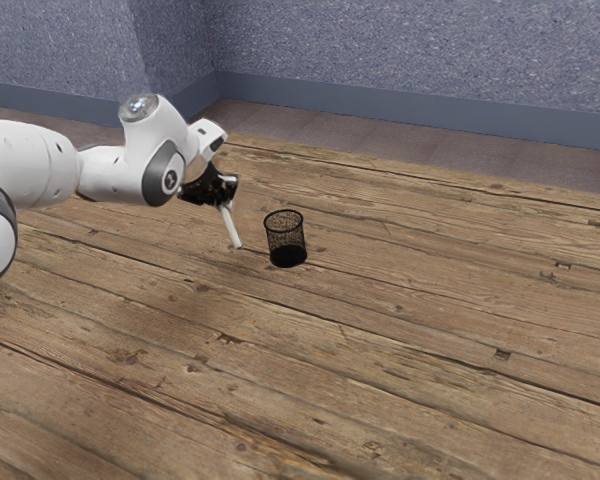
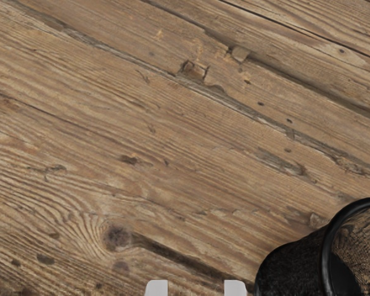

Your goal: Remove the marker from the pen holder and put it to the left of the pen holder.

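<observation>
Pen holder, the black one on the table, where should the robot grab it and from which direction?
Probably best at the rim, from straight above, pinching the thin wall between inside and outside. The pen holder stands upright with its round mouth open upward, so the edge should be easy to straddle.

Black mesh pen holder (image 2: 293,265) on worn planks (image 2: 172,135) near the claw (image 1: 237,244), pale tips apart

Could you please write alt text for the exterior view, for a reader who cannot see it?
A white robot arm reaches in from the exterior view's left, a slim pale shape pointing down at its end, near an upright black mesh pen holder on a weathered plank table. Behind stand blue-grey walls.
</observation>
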Controlling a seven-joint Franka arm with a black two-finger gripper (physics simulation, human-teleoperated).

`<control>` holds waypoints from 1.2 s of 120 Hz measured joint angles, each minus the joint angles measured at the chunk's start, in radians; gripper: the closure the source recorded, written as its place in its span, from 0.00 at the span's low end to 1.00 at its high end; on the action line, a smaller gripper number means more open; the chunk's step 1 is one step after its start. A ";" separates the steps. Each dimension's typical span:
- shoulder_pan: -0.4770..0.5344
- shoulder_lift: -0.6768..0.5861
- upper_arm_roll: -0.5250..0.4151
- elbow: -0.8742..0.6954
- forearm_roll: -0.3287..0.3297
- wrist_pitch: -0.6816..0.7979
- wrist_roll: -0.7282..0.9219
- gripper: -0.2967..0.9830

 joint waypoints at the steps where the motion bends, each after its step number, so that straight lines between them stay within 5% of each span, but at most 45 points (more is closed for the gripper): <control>1: 0.001 0.001 0.000 -0.001 0.000 -0.001 0.000 0.83; 31: 0.010 0.020 0.004 -0.013 0.002 -0.021 -0.007 0.83; 56: 0.016 0.021 0.004 -0.013 -0.015 -0.027 0.015 0.51; 82: 0.017 0.020 0.003 -0.009 -0.016 -0.046 0.034 0.34; 110: 0.008 -0.148 -0.009 -0.006 0.089 -0.163 0.058 0.27; 144: 0.014 -0.204 -0.080 -0.013 0.116 -0.391 0.081 0.24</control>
